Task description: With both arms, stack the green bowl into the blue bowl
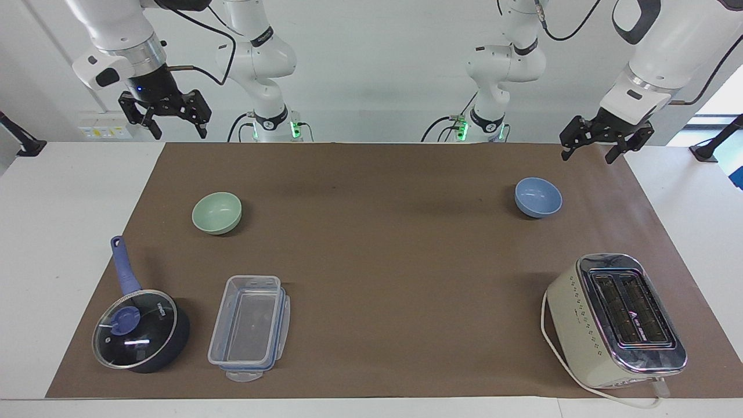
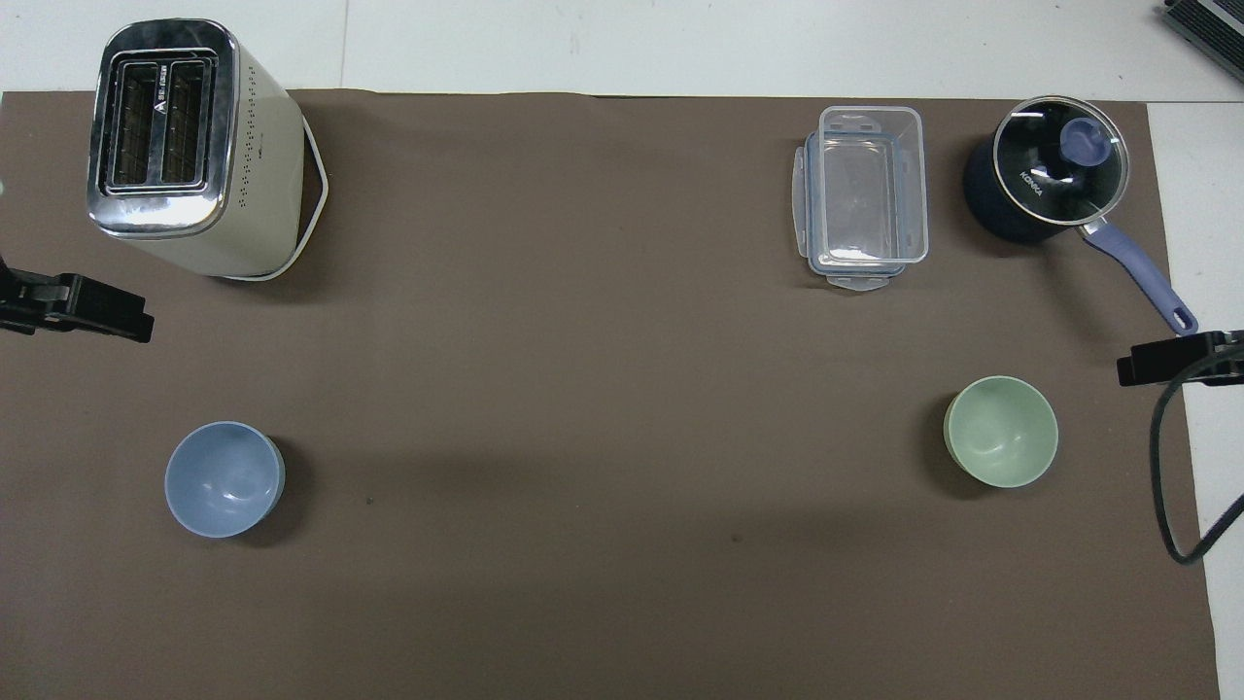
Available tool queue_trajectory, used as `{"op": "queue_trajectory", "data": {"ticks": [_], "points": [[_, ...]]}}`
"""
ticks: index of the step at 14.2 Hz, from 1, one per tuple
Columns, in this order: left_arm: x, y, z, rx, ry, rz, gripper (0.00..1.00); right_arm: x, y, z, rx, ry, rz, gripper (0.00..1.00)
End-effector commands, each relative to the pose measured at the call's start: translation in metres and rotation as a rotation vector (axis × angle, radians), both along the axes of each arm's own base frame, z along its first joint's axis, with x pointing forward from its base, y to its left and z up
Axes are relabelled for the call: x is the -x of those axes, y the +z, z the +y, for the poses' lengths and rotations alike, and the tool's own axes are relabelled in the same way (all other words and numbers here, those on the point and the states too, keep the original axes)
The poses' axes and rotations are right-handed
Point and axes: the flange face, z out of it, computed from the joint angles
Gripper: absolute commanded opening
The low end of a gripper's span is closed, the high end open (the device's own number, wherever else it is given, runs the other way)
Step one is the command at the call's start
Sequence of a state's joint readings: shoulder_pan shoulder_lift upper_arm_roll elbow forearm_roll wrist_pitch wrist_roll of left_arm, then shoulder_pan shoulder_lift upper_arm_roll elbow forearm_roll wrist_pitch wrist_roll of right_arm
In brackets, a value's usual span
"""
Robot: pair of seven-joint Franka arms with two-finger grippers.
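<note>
The pale green bowl stands upright on the brown mat toward the right arm's end of the table. The light blue bowl stands upright toward the left arm's end. Both bowls are empty and far apart. My right gripper hangs open and empty in the air over the mat's edge at the right arm's end. My left gripper hangs open and empty over the mat's edge at the left arm's end, close to the blue bowl but above it.
A dark blue saucepan with a glass lid and a clear plastic container lie farther from the robots than the green bowl. A cream toaster stands farther out than the blue bowl.
</note>
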State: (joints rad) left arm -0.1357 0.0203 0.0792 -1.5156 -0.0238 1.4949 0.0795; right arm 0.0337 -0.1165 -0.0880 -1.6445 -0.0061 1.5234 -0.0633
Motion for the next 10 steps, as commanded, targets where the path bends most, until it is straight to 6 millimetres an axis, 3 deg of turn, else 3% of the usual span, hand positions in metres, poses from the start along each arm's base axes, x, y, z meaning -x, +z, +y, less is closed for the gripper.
{"op": "queue_trajectory", "data": {"ticks": [1,10], "points": [[0.0059,0.0022,0.0045,-0.012,-0.006,0.01,1.0,-0.0029,0.0023,-0.0009,-0.016,0.01,-0.01,1.0],[0.0057,0.0023,0.0045,-0.012,-0.003,0.009,1.0,-0.0036,0.0022,-0.01,0.002,-0.008,-0.015,1.0]]}}
